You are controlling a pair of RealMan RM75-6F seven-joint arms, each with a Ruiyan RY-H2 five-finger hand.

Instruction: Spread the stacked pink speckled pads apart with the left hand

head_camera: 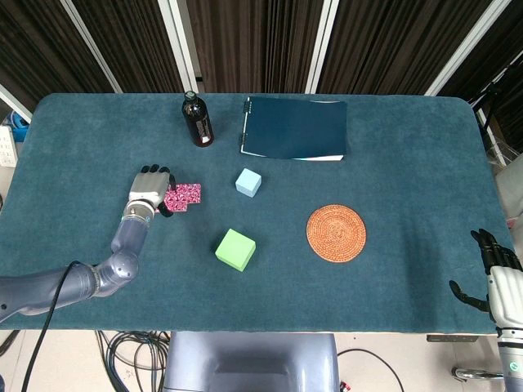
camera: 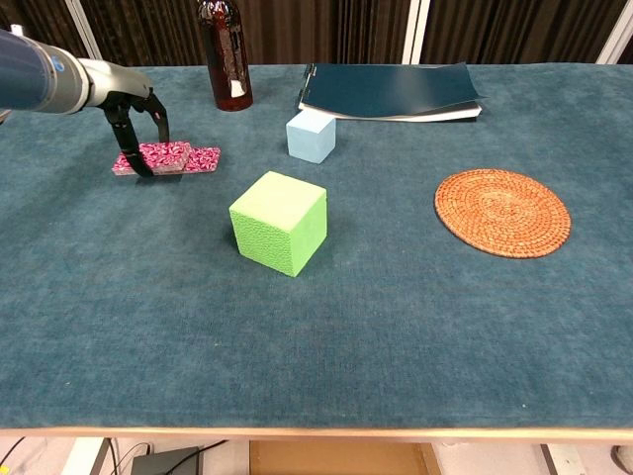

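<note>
While absent from the chest view, right hand [head_camera: 497, 273] at lower right of head view, fingers spread, holding nothing, left hand [camera: 132, 105] at upper left pinching upper of two flat pink speckled pads [camera: 166, 158], overlapping, offset sideways on napped teal table [camera: 396, 327], round woven coaster [camera: 502, 212] right of centre, textured green cube [camera: 278, 222] centre.

Pink speckled pads [camera: 166, 157], flat and partly overlapped, are shown offset sideways on the desk [camera: 396, 327].

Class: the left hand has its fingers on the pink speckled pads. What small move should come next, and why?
Probably slide the top pad a little further left: the left hand has its fingers on it, yet it overlaps the lower pad.
</note>
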